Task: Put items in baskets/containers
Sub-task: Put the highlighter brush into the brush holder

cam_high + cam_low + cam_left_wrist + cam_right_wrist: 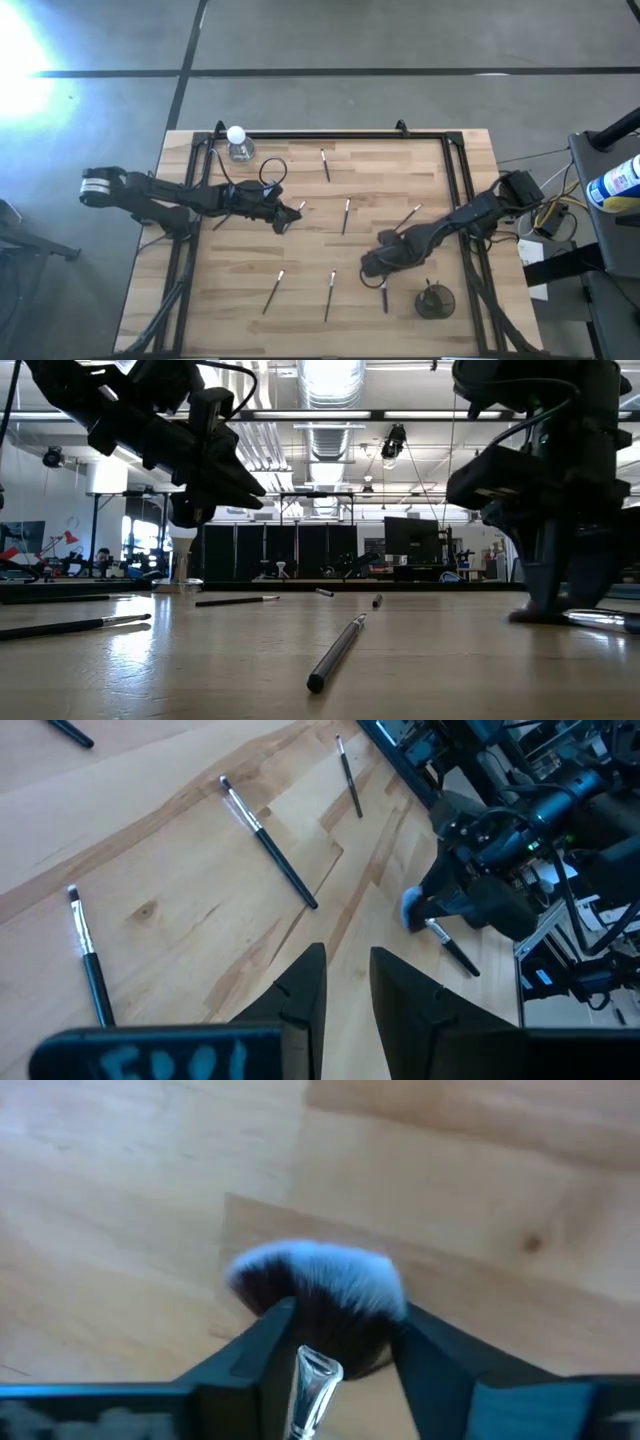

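The big brush lies on the table right of centre; its fanned pale head (315, 1270) spreads beyond my right gripper (345, 1308), which is down at the table (372, 268) and closing on it. The brush's handle (384, 296) points toward the near edge. The dark round cup (435, 301) stands upright close by, to the gripper's right and nearer. Several thin brushes lie flat and scattered (346, 215) (272, 290) (329, 295) (325, 165). My left gripper (347, 952) hovers above the table's middle left (292, 213), open by a narrow gap and empty. My right gripper is closing on the big brush at the dark base of its bristles (340, 1335), just ahead of the shiny ferrule (315, 1375), one finger on each side. The fingers come from above and lie across the brush. The handle (600, 618) rests on the table.
A clear bottle with a white cap (238, 143) stands at the far left corner. A black frame (330, 135) runs along the table's far and side edges. Open wood lies between the two grippers, with a thin brush (270, 845) on it.
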You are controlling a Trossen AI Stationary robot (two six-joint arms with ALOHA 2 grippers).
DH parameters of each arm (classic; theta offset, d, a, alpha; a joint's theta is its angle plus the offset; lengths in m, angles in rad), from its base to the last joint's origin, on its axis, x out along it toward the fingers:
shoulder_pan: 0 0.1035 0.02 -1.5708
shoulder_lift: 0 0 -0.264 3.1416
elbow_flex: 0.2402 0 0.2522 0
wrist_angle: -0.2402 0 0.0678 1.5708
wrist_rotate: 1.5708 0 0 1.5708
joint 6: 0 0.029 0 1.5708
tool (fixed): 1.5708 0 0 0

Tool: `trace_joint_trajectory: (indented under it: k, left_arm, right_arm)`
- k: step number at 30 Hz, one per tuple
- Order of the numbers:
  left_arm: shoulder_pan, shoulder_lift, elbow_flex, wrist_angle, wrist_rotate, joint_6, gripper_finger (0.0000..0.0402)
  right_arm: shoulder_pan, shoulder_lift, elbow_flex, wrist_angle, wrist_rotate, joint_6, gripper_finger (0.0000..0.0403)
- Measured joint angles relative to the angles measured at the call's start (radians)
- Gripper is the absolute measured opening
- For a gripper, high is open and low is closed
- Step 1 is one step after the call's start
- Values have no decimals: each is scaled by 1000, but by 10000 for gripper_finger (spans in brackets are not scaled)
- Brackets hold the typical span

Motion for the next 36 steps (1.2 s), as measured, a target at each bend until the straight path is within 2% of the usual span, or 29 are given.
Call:
trace_joint_trajectory:
  k: [9, 14, 18, 21, 24, 26, 29, 32, 36]
  left_arm:
    - [0, 0, 0, 0, 0, -19, 73]
    - [2, 0, 0, 2, -2, -30, 73]
    - [2, -1, 0, 33, -3, -42, 72]
    - [2, -2, -1, 132, 22, -47, 67]
    - [2, -3, -1, 274, 97, -47, 58]
    - [2, -4, -1, 365, 144, -59, 53]
    - [2, -4, 2, 450, 154, -114, 49]
    - [2, -4, 34, 441, 132, -132, 52]
    - [2, -4, 105, 379, 90, -115, 73]
  right_arm:
    - [-21, -21, -5, 45, 93, -123, 18]
    - [-28, -77, -2, 48, 160, -172, 11]
    - [-29, -149, 6, 51, 253, -213, 10]
    - [-28, -214, 23, 52, 340, -260, 10]
    - [-31, -279, 56, 56, 454, -319, 9]
    - [-35, -318, 86, 51, 543, -375, 9]
    - [-45, -364, 150, 54, 670, -490, 9]
    - [-67, -380, 234, 55, 762, -630, 9]
    - [-110, -361, 362, 55, 820, -796, 9]
